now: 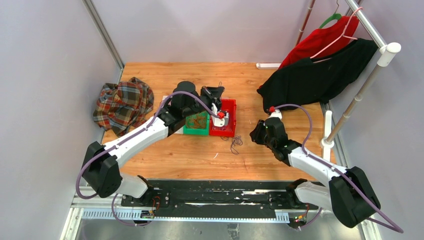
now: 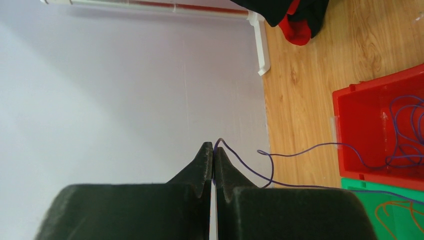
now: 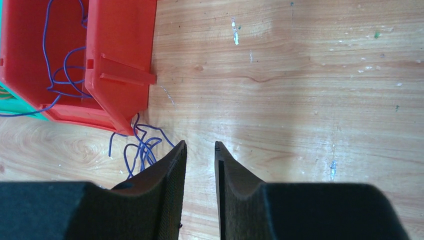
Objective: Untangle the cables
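My left gripper (image 2: 214,147) is shut on a thin dark purple cable (image 2: 300,149), held above the table over the bins. That cable loops from the fingertips down into the red bin (image 2: 357,135), where more purple cable (image 2: 407,130) lies coiled. An orange cable (image 2: 397,210) lies in the green bin (image 1: 196,131) next to it. A loose tangle of purple cable (image 3: 142,150) rests on the table by the red bin's (image 3: 120,75) corner. My right gripper (image 3: 200,145) hovers just right of that tangle, jaws open a narrow gap with nothing between them.
A plaid shirt (image 1: 123,102) lies bunched at the table's left. Black (image 1: 315,77) and red (image 1: 320,40) garments hang from a rack (image 1: 360,95) at the right and drape onto the table. A white foot of the rack lies by the back wall.
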Robot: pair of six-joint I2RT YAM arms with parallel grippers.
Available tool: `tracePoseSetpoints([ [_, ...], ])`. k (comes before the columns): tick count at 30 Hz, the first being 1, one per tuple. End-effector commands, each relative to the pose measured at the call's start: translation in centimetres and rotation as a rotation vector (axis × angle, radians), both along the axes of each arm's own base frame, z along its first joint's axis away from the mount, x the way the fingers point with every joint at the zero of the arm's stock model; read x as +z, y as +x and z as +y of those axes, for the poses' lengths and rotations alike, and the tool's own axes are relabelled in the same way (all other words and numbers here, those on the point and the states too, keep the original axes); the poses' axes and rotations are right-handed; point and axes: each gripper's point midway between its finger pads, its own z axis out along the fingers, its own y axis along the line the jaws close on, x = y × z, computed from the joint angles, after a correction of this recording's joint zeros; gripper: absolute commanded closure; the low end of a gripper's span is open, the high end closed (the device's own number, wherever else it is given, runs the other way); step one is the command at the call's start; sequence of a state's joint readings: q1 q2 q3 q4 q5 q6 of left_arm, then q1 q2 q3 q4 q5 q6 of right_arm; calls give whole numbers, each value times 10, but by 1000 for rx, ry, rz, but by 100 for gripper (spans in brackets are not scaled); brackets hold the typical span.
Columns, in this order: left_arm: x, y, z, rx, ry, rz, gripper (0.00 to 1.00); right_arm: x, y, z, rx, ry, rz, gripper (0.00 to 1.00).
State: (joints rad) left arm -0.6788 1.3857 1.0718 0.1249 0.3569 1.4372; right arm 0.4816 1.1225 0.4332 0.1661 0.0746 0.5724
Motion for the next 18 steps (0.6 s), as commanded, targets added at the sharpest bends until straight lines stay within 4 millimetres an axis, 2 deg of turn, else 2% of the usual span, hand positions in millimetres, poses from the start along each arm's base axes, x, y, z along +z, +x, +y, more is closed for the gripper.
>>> tracePoseSetpoints([
  [1,-2,0,-4,-35,17,-17,99,-2,1,-8,-16,-29,-7,73],
  [5,-11,-5,-22,-54,-1,48,100,-5,0,-9,-19,-28,-1,74],
  [9,-37,-22,-41,-101,40,81,100,-6,-1,-11,-29,-32,-4,74],
  [13,-71,-34,-43,-142,114,90,99,-8,-3,-15,-39,-42,-2,75],
  [18,-92,-43,-38,-118,110,199,100,-13,-5,-20,-48,-52,1,75],
])
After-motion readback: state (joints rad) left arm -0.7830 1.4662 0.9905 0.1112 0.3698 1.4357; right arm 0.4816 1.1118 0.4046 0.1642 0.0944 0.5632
